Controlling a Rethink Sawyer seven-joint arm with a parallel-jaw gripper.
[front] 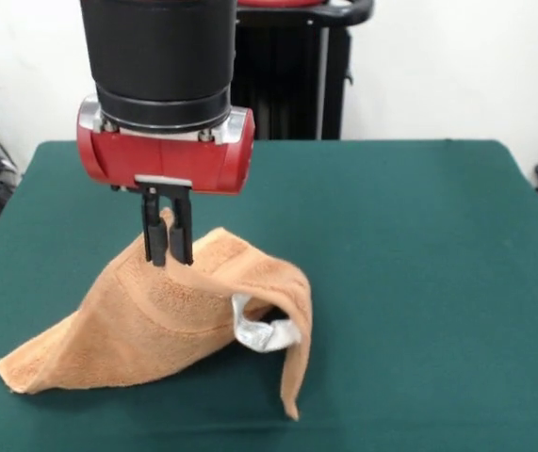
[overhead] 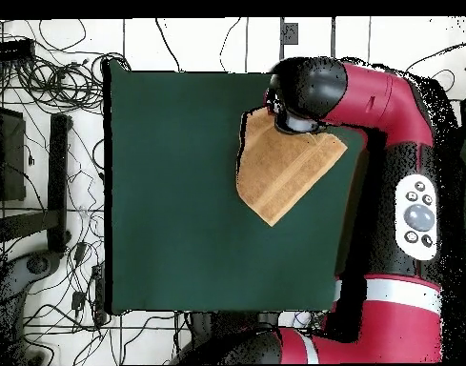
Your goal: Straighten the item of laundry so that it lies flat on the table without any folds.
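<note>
Red-and-black arm (overhead: 389, 105), black cylindrical wrist, red housing, slim black end effector (front: 168, 247).

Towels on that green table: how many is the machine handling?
1. A single orange-tan towel hangs from the robot's hand, pinched at its top, with its lower edge resting on the green table. Nothing else cloth-like shows, though folds could hide a layer.

the orange-tan terry towel (overhead: 279, 172) lies near one long edge of the dark green felt-covered surface (overhead: 179, 191), bunched into a kite-like shape with one corner pointing toward the surface's middle. the red and black robot arm (overhead: 389, 105) reaches over it, its rounded end covering the towel's upper corner. tangled cables (overhead: 46, 76) lie on the white floor beside the surface.
</note>
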